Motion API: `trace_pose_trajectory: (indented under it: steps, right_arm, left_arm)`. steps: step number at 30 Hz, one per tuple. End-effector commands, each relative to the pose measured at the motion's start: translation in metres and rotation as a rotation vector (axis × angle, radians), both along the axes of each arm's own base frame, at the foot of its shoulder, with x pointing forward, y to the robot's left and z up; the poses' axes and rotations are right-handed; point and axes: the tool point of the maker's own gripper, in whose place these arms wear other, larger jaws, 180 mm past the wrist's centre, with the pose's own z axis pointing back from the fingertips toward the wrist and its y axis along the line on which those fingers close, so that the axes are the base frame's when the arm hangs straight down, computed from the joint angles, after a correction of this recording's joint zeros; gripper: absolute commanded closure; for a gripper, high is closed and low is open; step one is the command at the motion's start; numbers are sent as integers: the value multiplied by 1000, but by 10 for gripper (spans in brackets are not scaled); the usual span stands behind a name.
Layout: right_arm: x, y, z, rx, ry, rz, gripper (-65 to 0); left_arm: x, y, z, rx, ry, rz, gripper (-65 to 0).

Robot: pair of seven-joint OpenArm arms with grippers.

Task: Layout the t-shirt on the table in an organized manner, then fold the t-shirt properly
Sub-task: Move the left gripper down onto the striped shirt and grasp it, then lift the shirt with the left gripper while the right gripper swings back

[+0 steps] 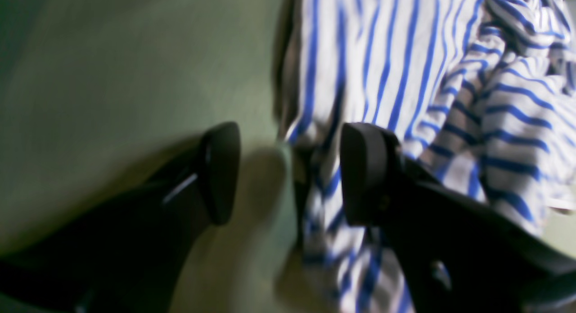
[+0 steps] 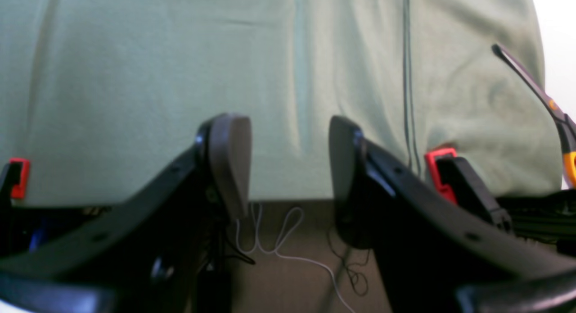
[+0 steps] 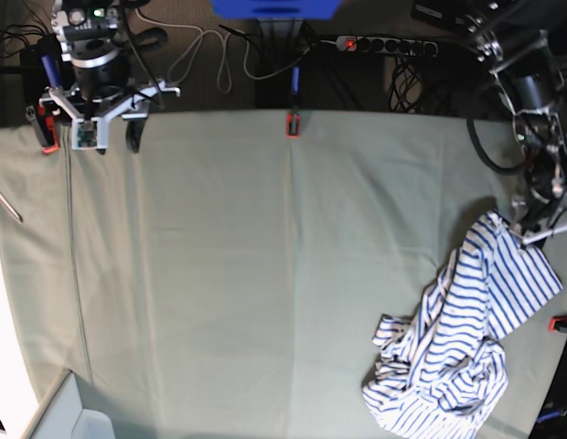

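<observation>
Base view showed the t-shirt [image 3: 466, 343] still crumpled at the table's [image 3: 247, 274] right edge, so laying out had barely begun. Left gripper [image 1: 288, 173] stood parted astride a hem; right gripper [image 2: 290, 164] hung wide, empty, needing to reach over.

T-shirt [image 3: 466, 338] bunched on the table [image 3: 247, 274] at the base view's right, near its front corner.

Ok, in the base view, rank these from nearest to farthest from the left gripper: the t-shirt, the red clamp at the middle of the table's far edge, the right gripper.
1. The t-shirt: its top edge lies right by the left gripper, at the view's right.
2. The red clamp: middle of the far edge.
3. The right gripper: far-left corner.
</observation>
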Motion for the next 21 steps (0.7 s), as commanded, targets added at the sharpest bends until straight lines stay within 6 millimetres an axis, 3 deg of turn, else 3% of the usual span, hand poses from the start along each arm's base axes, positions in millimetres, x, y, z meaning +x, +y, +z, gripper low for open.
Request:
trace_pose_trajectory:
  steps: [1, 5, 10, 13, 15, 18, 21]
  right_arm:
    - [3, 0, 8, -8, -31, 8, -292]
    - [3, 0, 7, -8, -30, 8, -292]
    - [5, -1, 4, -7, -1, 2, -292]
    - [6, -7, 2, -15, 22, -15, -292]
    - [9, -9, 3, -18, 16, -19, -292]
    - [21, -8, 9, -17, -16, -18, -292]
    - [37, -5, 18, -10, -62, -10, -291]
  left_arm:
    - [19, 6, 18, 61, -48, -20, -344]
    - [28, -3, 12, 145, -41, -59, -343]
    - [31, -6, -6, 106, -3, -38, -342]
    - [28, 3, -10, 98, 20, -22, -334]
    - [26, 5, -11, 98, 23, -19, -259]
    - [26, 5, -11, 93, 24, -19, -3]
    - [24, 6, -11, 96, 27, -19, -26]
